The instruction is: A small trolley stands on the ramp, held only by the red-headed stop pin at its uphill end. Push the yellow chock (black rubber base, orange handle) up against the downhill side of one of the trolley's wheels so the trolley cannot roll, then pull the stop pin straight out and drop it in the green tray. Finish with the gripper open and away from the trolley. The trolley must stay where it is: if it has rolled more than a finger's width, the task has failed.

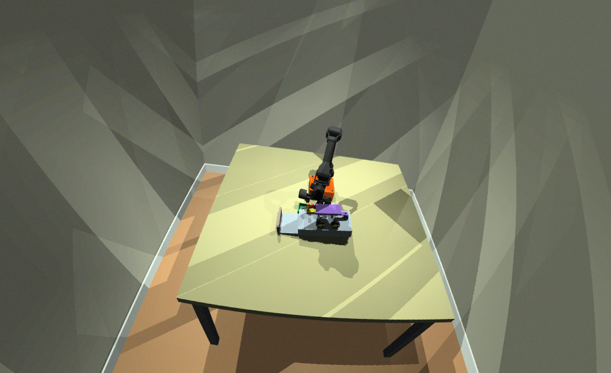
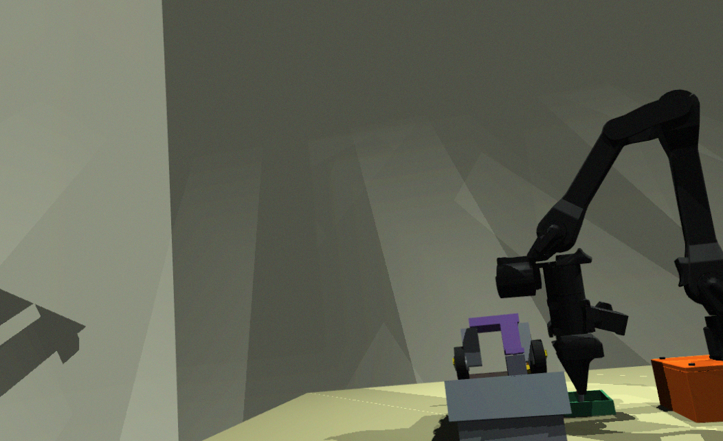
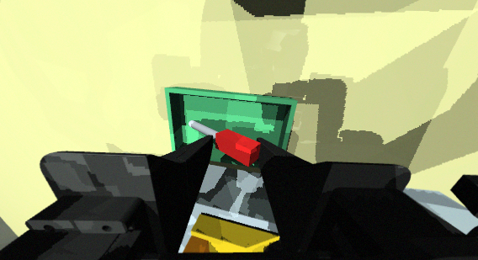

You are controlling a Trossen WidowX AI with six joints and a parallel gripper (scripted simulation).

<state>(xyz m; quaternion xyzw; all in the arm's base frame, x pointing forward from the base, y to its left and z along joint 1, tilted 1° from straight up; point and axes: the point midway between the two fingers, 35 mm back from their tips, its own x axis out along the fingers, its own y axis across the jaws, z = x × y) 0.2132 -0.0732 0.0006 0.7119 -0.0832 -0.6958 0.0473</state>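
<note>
On the table (image 1: 270, 273) (image 2: 309, 408), nearest in the side view, is the gray ramp (image 1: 324, 234) (image 2: 506, 397) with the purple-topped trolley (image 1: 328, 209) (image 2: 510, 327) standing on it, the yellow chock (image 1: 311, 210) (image 3: 236, 239) at its downhill side, though wheel contact cannot be made out. Just beside the ramp, the gripper (image 2: 581, 393) (image 3: 235, 140) points down with fingers partly spread around the stop pin's red head, whether pinching it cannot be told; the tilted pin (image 2: 581, 398) (image 3: 236, 146) reaches into the green tray (image 2: 594, 408) (image 3: 227, 95). Farther off sits the arm's orange base (image 1: 330, 189) (image 2: 720, 394).
</note>
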